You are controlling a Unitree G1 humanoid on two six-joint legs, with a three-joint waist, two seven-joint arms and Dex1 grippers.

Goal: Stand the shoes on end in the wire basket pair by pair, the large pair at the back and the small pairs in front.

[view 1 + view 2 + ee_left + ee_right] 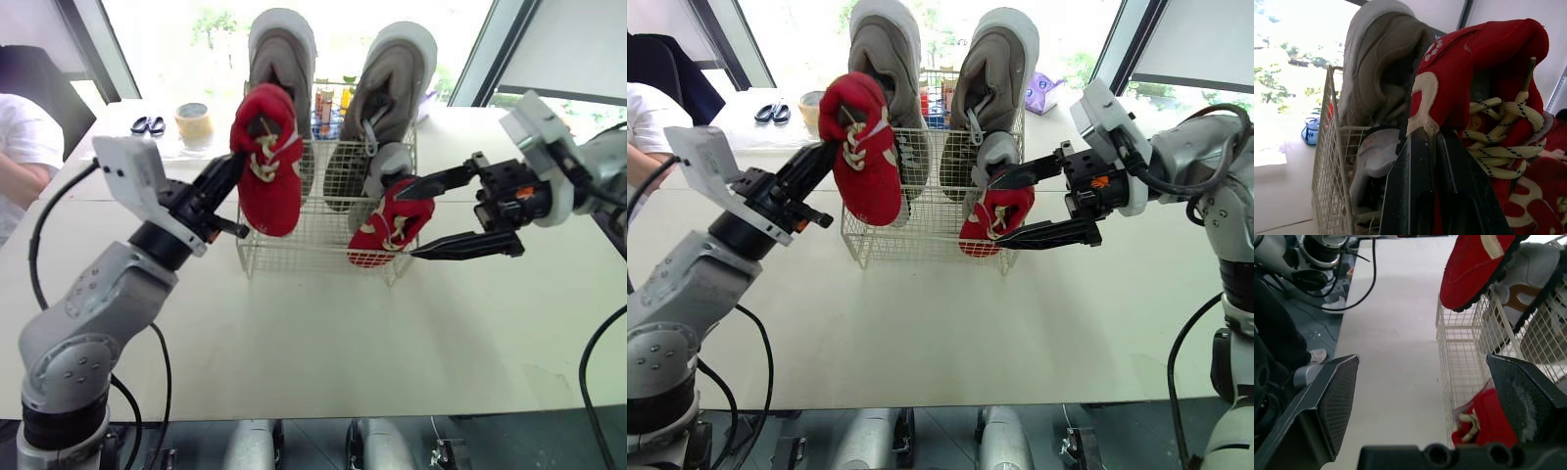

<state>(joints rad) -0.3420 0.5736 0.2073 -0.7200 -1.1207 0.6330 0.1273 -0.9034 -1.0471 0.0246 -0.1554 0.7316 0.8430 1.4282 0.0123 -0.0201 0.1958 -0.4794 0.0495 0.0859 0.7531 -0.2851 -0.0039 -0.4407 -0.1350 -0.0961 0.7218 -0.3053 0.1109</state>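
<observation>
Step in hand: the small red pair is going in at the front.

- Left claw [233,168]: clamped shut on a red shoe [266,166], gripping near the collar. The shoe hangs toe down in the air over the basket's front-left corner, not in yet.
- Basket [313,253]: sits mid-counter [294,343]. At the back, two large grey shoes [281,54] [392,78] stand on end side by side with their tops well above the rim, so the large pair looks done.
- Front right of the basket holds the second red shoe [390,230], leaning instead of upright. Just above it is a small grey thing [390,162], maybe another shoe; can't tell.
- Right claw [411,223]: fingers wide apart, one above and one below the second red shoe, gripping nothing. Can't tell whether they touch it.

Next move, my guess: lower the held shoe straight down into the front-left space, ahead of the left grey shoe, then let go. It must clear the front wire, and the laces could snag on it. The leaning shoe probably needs righting so the two match.
</observation>
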